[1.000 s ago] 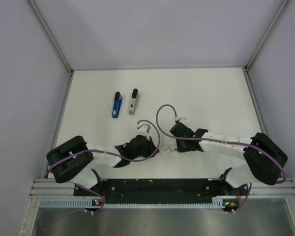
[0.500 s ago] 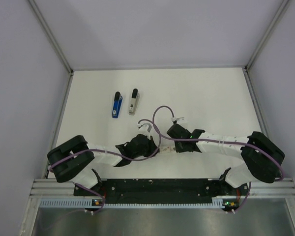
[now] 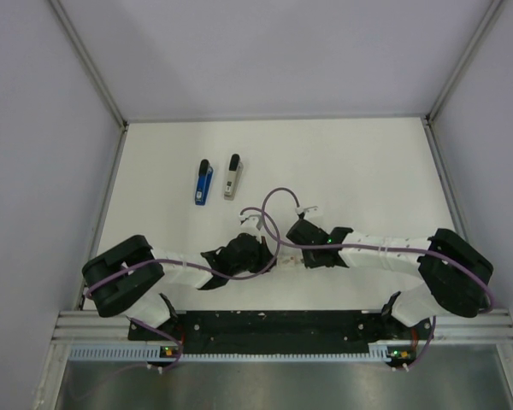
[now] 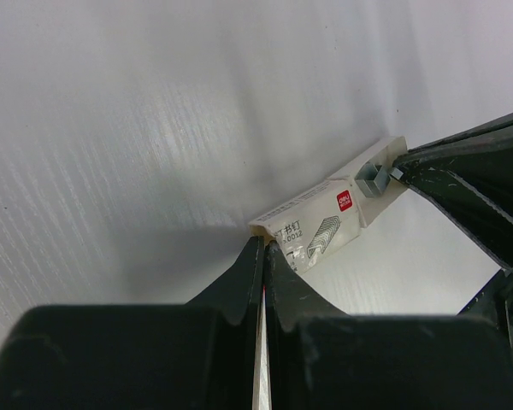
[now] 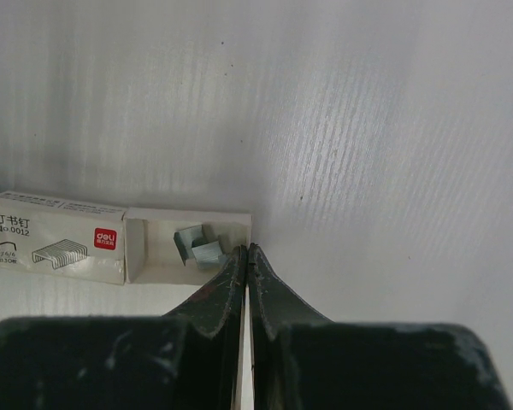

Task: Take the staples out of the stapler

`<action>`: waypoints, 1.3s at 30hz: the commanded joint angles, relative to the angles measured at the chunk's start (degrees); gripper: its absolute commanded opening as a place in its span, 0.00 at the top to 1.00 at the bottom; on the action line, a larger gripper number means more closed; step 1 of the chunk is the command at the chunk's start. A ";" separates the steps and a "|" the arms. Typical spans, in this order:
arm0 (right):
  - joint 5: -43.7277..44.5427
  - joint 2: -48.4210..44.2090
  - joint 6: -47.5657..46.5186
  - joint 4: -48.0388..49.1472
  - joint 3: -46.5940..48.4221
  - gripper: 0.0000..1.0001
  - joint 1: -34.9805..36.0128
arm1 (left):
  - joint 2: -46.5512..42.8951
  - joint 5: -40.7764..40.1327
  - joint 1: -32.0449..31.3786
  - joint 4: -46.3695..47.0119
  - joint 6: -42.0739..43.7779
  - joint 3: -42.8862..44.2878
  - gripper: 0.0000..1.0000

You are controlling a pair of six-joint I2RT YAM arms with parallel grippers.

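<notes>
A blue stapler (image 3: 203,182) and a grey stapler (image 3: 232,177) lie side by side at the far left of the table, both closed, well away from both grippers. Between the grippers lies a small white staple box (image 3: 288,261). My left gripper (image 4: 263,243) is shut on the near corner of the box sleeve (image 4: 316,226). My right gripper (image 5: 245,249) is shut on the end wall of the box's slid-out tray (image 5: 154,256), which holds a few loose staple strips (image 5: 197,243). The right gripper's dark fingers (image 4: 470,179) show at the box's far end in the left wrist view.
The white table (image 3: 368,171) is enclosed by pale walls on three sides. Purple cables (image 3: 278,205) loop above both wrists. A black rail (image 3: 274,325) runs along the near edge.
My right gripper and forearm have shifted a little to the left, toward the left gripper. The left arm and both staplers have stayed put.
</notes>
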 commanded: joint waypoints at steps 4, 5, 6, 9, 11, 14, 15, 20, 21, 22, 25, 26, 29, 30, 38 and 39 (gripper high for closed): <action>2.83 0.23 2.87 -0.94 1.51 1.00 2.15 | 0.42 -0.17 -0.05 2.20 0.06 1.46 0.97; 3.00 0.32 3.14 -1.12 1.51 1.00 2.15 | 0.25 -0.17 -0.05 2.11 0.06 1.46 0.97; 3.00 0.32 3.31 -1.12 1.42 1.00 2.15 | 0.25 -0.26 -0.05 2.02 0.06 1.46 0.97; 3.18 0.32 3.84 -1.12 1.33 1.00 2.50 | -0.02 -0.26 -0.05 1.93 0.06 1.28 0.97; 3.18 0.49 4.02 -1.12 1.33 1.00 2.76 | -0.19 -0.43 -0.05 1.93 0.06 1.11 0.97; 3.18 0.50 4.54 -1.03 1.33 0.99 2.85 | -0.19 -0.35 -0.05 1.85 -0.11 1.11 0.97; 3.35 0.49 4.54 -1.20 1.42 0.98 2.85 | -0.11 -0.35 -0.05 1.93 -0.02 1.11 0.97; 3.44 -1.87 4.54 -1.73 1.51 0.92 2.85 | -0.28 -0.35 -0.05 1.85 -0.20 0.93 0.98; 3.88 -2.31 4.54 -2.08 1.51 0.90 2.77 | -0.28 -0.35 0.04 1.85 -0.11 0.93 0.98; 4.14 -2.93 4.63 -2.52 1.51 0.88 2.85 | -0.28 -0.35 -0.05 1.85 -0.11 0.93 0.98; 4.85 -5.21 4.54 -3.84 1.34 0.84 2.85 | -0.11 -0.43 -0.05 1.85 -0.02 1.02 0.98; 4.94 -5.91 4.63 -4.19 1.25 0.83 2.77 | -0.02 -0.43 -0.05 1.85 -0.02 1.02 0.98; 5.46 -7.94 4.54 -5.07 0.98 0.80 2.85 | 0.42 -0.17 -0.05 1.93 -0.11 1.28 0.98; 5.81 -8.64 4.63 -5.33 0.72 0.80 2.77 | 0.42 -0.17 -0.05 1.93 -0.11 1.28 0.98; 4.07 -8.65 3.49 -3.32 -0.42 0.77 0.04 | 0.60 -0.35 -0.05 1.85 -0.11 1.46 0.98; 3.45 -8.65 3.40 -2.79 -0.51 0.77 -0.31 | 0.51 -0.35 -0.05 1.76 -0.02 1.55 0.98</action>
